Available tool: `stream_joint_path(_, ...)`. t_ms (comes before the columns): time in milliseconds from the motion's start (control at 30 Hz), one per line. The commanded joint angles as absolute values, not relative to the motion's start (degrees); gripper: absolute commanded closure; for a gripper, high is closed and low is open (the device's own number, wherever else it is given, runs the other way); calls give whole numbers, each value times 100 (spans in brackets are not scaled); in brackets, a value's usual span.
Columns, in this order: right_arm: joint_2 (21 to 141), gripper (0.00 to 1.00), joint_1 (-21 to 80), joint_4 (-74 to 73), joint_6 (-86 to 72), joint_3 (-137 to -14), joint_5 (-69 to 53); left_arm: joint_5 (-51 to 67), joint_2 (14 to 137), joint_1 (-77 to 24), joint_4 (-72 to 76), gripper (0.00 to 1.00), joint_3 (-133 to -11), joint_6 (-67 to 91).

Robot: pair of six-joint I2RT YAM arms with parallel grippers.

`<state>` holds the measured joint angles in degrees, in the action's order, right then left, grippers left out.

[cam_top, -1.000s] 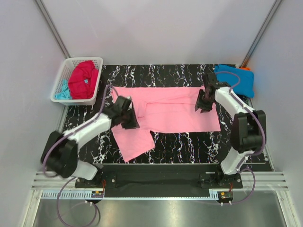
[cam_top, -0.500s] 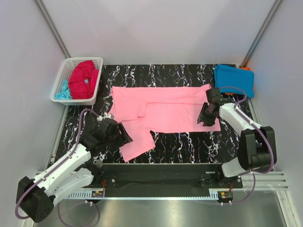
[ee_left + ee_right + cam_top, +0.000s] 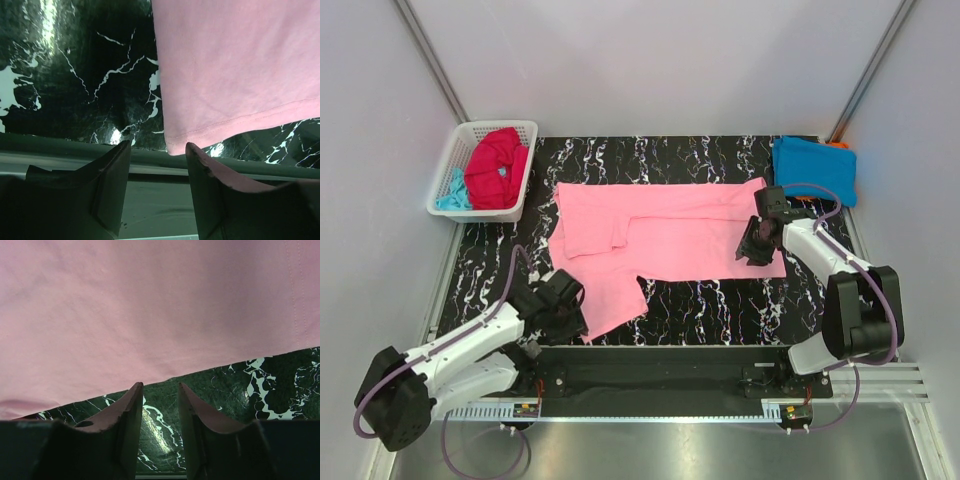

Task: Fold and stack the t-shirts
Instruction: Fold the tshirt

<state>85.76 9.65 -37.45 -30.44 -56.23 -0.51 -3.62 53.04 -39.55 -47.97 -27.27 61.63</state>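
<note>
Overhead view, twelve o'clock at the far wall. Black marbled bench (image 3: 720,310): carries all items.

Light pink t-shirt (image 3: 670,225): lies flat at the bench centre, long axis nine to three o'clock, one flap hanging toward seven o'clock. It is plain, matte and faintly creased. Judged light, limp and non-fragile. It will likely sag and drag unless pinched at a hem corner or edge.

White lattice basket (image 3: 460,140), ten o'clock: holds a crumpled crimson t-shirt (image 3: 497,168) and a pale aqua t-shirt (image 3: 450,192).

Bright blue t-shirt (image 3: 815,168), two o'clock corner: folded, with an orange t-shirt (image 3: 838,146) peeking from beneath.

Left gripper (image 3: 158,145): spread, empty, just short of the pink flap's hem corner.

Right gripper (image 3: 160,385): spread, empty, at the pink shirt's four o'clock edge.
</note>
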Motion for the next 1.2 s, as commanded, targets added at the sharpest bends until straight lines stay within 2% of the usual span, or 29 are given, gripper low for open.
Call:
stream_joint_path(0, 8631, 59, 1002, -3577, -3120, -5625, 96, -431, 5379, -4087, -4816, 48, -2725, 6354)
stream_joint_path(500, 8692, 59, 1002, -3516, -3085, -5493, 140, -70, 5844, -4333, -3797, 51, -2584, 6583)
stream_joint_path(633, 8719, 59, 1011, -3516, -3076, -5484, 176, -61, 6151, -4342, -3762, 64, -2707, 6495)
stream_joint_path(733, 8710, 59, 993, -3516, -3067, -5458, 228, -88, 6249, -4342, -3762, 75, -2777, 6443)
stream_joint_path(767, 8710, 60, 993, -3516, -3076, -5458, 237, -88, 6266, -4342, -3770, 83, -2795, 6416)
stream_joint_path(933, 8728, 60, 1002, -3524, -3146, -5467, 307, -131, 6240, -4342, -3867, 100, -2839, 6390)
stream_joint_path(1167, 8675, 57, 1002, -3630, -3567, -5528, 1070, -711, 5793, -4377, -4788, 100, -3225, 6363)
